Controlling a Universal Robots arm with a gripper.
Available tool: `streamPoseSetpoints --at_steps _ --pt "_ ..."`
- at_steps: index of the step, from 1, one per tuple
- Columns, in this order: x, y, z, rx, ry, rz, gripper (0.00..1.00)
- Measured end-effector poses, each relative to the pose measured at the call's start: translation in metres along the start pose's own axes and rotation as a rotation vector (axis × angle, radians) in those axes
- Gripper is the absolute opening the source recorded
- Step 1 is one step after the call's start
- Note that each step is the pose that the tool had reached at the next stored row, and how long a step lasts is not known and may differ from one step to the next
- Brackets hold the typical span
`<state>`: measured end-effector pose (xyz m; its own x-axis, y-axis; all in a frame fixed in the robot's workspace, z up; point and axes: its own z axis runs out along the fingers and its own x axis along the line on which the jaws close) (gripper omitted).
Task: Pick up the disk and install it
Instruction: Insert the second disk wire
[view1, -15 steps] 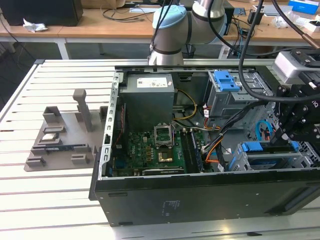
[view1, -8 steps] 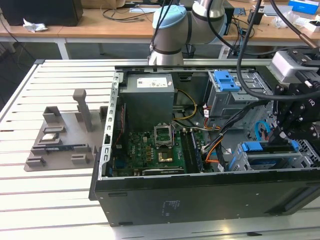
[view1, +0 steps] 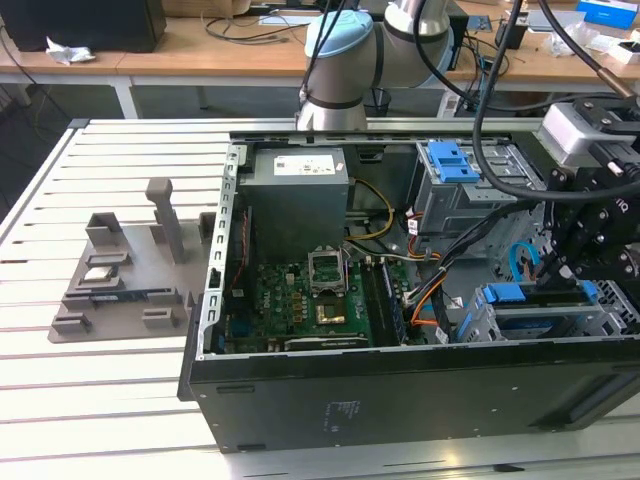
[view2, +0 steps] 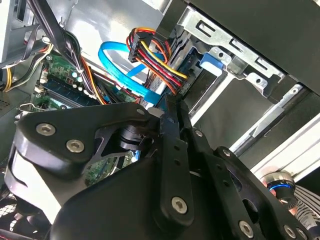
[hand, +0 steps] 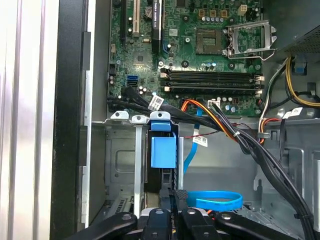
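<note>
Fig.: your gripper (hand: 174, 200) w/ fingers closed on the disk (hand: 163, 152), which sits upright in the drive bay (hand: 122, 165) inside the PC case (view1: 400, 400).

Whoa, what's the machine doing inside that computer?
A robot arm is working over an open computer case lying on a slatted table. Its claw is down at the drive bay in the case's corner, at the exterior view's right, right by the disk in its blue bracket. The motherboard beside it lies exposed, cables running across.

Slatted white table (view1: 60, 200); wooden desk (view1: 200, 55), perhaps cluttered.
</note>
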<state>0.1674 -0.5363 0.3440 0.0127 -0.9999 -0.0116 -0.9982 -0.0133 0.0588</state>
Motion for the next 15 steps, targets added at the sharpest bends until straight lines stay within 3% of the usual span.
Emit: streamPoseSetpoints --at_steps 1,2,3,4,5,9,15 --pt "-0.0001 0.0001 -0.0018 0.0 -0.0002 0.0 0.18" --pt "-0.0003 0.0008 -0.0144 0.0001 0.0 0.0 0.18" --pt "-0.0008 0.0012 -0.0203 0.0001 0.0 0.0 0.18" --pt "-0.0009 0.0014 -0.0231 0.0 0.0 0.0 0.18" --pt "-0.001 0.0015 -0.0251 0.0 0.0 0.0 0.1" --pt "-0.0013 0.0023 -0.0396 0.0 0.0 0.0 0.1" --pt "-0.0013 0.0025 -0.0428 0.0 -0.0014 0.0 0.1"
